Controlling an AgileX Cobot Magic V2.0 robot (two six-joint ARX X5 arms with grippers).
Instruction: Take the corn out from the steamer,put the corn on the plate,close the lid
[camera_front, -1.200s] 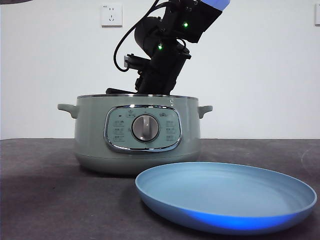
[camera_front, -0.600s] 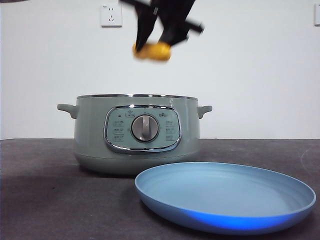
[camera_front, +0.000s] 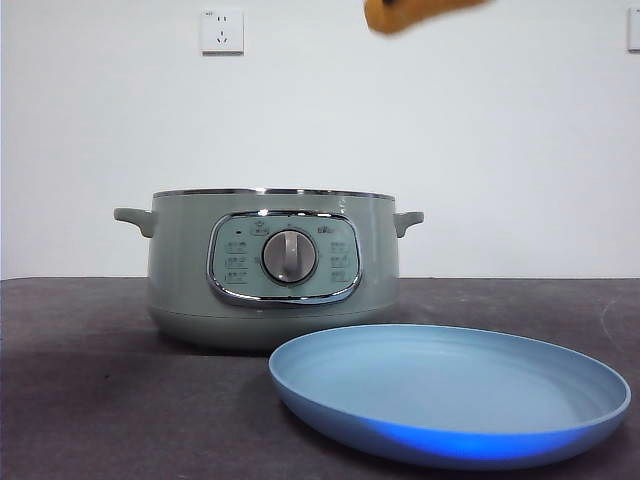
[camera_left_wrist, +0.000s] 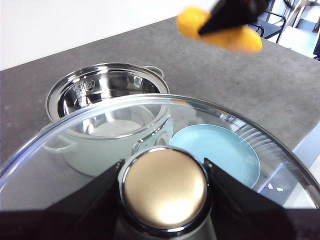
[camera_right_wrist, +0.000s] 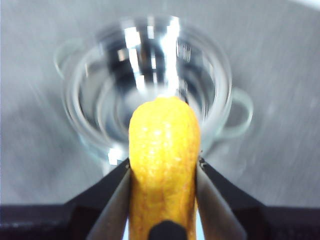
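Yellow corn (camera_right_wrist: 163, 165) pinched between right claw (camera_right_wrist: 163, 167) jaws, apparently above steamer (camera_right_wrist: 150, 85).

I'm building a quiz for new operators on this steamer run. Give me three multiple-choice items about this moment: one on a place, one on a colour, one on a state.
1. Where is the corn?
A. Lying on the plate
B. High above the steamer, held in the right gripper
C. Inside the steamer

2. What colour is the plate?
A. Blue
B. Red
C. White

3. What state is the steamer in?
A. Lid on
B. Tipped over
C. Open, with the lid held by the left gripper

Answers:
1 B: the corn sits between the jaws of the right gripper, with the steamer far below it.
2 A: the plate is plainly blue, and nothing lies on it.
3 C: the pot's steel inside shows, and the left gripper is shut on the knob of the lid, held away from the pot.
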